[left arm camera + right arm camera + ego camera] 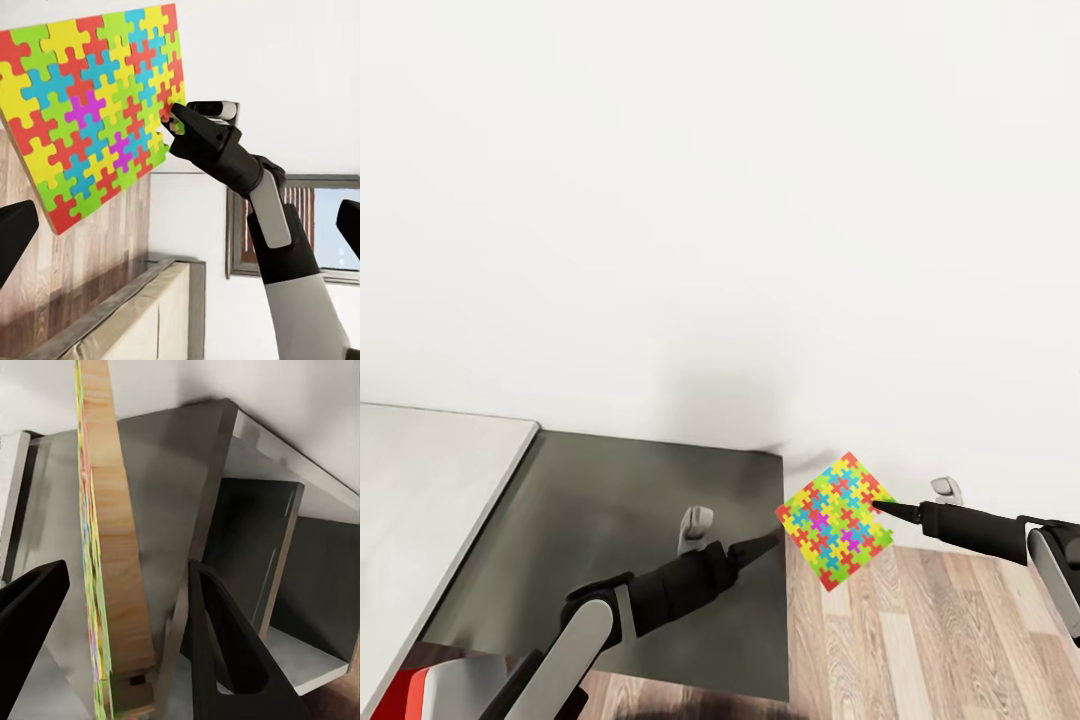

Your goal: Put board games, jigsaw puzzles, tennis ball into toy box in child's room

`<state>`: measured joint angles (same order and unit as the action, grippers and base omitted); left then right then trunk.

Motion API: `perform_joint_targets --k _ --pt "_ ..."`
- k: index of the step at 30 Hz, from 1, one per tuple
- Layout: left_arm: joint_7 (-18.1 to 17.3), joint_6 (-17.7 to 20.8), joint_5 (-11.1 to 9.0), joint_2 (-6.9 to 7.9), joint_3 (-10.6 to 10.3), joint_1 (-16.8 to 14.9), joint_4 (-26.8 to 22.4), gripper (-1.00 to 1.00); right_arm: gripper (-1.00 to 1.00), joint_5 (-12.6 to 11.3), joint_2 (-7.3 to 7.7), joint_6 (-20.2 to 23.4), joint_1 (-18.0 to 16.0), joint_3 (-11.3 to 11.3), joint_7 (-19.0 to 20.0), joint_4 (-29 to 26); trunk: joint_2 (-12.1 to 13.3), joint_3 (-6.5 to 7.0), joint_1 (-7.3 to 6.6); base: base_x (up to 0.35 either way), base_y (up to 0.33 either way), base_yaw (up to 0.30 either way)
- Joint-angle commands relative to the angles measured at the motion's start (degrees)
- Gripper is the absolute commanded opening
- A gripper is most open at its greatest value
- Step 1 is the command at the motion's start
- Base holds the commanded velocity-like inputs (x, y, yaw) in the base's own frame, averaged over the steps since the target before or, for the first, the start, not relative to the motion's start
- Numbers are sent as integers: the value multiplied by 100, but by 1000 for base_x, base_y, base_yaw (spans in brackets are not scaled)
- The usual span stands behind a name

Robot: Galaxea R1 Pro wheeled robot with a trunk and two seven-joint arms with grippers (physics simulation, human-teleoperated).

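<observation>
Beyond the desk's [650, 500] right edge, right gripper [878, 505] pinching jigsaw puzzle [836, 520] aloft; left gripper [770, 540] spread, empty; boxing pending.

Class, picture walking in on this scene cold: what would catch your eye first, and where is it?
The brightly coloured jigsaw puzzle, held in the air by its edge in the right gripper, above the wooden floor beside the dark table. Next, the left gripper, reaching over that table towards the puzzle.
</observation>
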<state>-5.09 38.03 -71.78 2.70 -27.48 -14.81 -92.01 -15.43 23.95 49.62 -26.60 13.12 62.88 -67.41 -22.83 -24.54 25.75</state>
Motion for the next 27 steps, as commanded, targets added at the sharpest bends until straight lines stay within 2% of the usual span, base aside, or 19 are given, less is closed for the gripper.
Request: perform_joint_targets --k 1,12,27 --pt "-10 12 -3 3 -3 -4 -1 100 -100 -7 1 26 -4 2 13 0 -9 2 3 0 0 0" --pt "-33 16 204 -17 -3 -4 -1 100 -100 1 -30 118 -4 3 6 0 -9 106 3 0 0 0" --pt "-59 14 249 -21 -3 -4 -1 100 -100 -1 -38 135 -4 -1 10 -39 -9 249 3 0 0 -47"
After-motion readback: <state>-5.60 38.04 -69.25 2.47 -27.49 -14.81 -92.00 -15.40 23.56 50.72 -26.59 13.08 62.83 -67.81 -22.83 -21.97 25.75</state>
